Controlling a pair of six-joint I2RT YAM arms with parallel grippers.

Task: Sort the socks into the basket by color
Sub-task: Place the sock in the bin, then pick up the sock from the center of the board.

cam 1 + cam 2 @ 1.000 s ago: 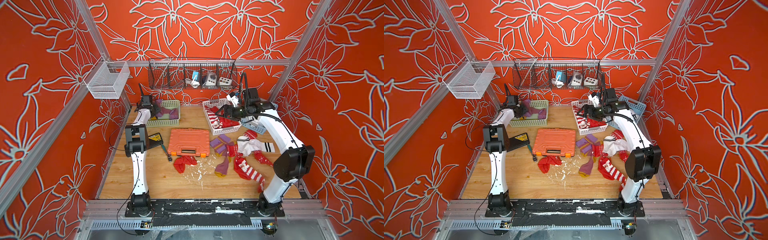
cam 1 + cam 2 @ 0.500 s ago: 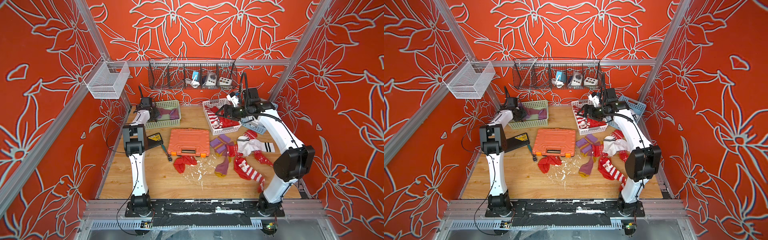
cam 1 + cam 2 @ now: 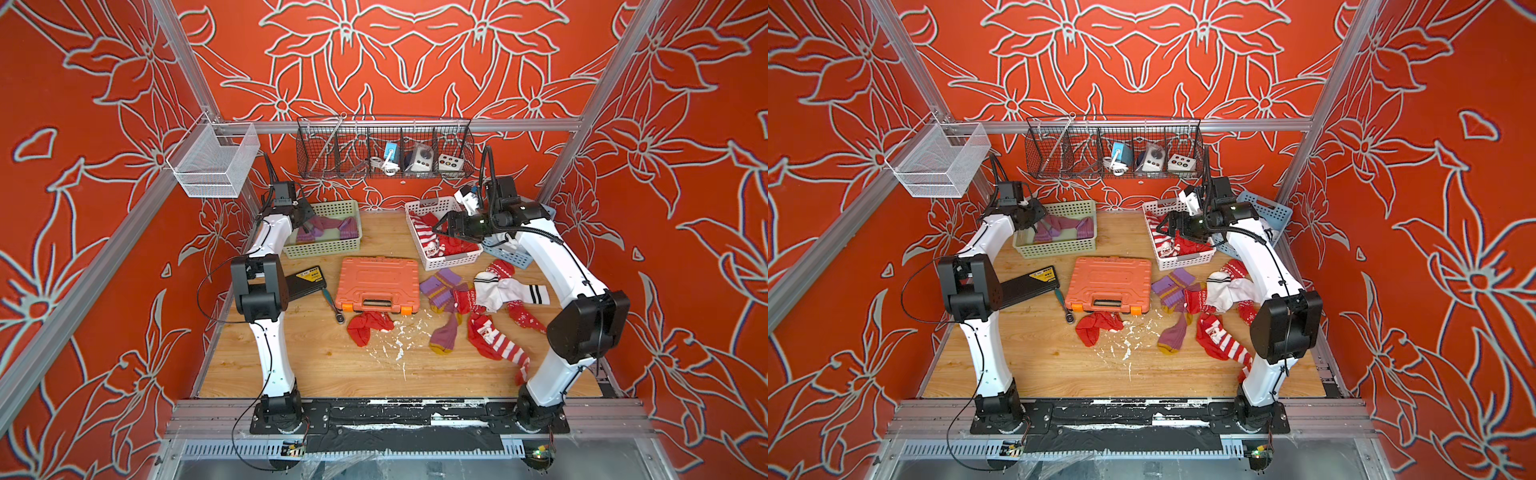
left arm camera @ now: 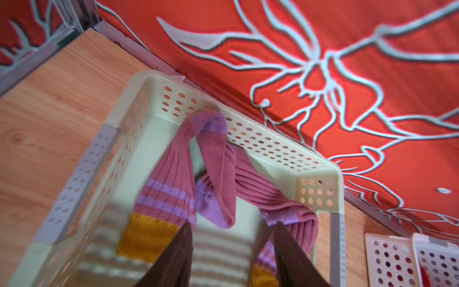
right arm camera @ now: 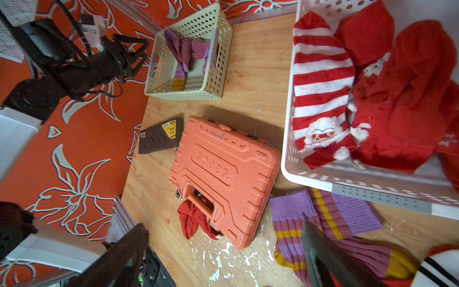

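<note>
You have purple socks (image 3: 332, 226) in the far-left green basket (image 3: 328, 249), red socks (image 3: 453, 245) in the white basket (image 3: 449, 262); many loose socks (image 3: 494, 291) await on the table (image 3: 332, 365); left pincer (image 4: 232, 225) and right pincer (image 5: 223, 222) gape empty.

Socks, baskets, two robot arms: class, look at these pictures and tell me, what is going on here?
Two robot arms are sorting socks by colour. The left gripper hovers with open jaws over the green basket, which holds purple socks. The right gripper, jaws wide and empty, hangs over the white basket of red socks. The remaining socks lie loose on the table beside an orange case.
</note>
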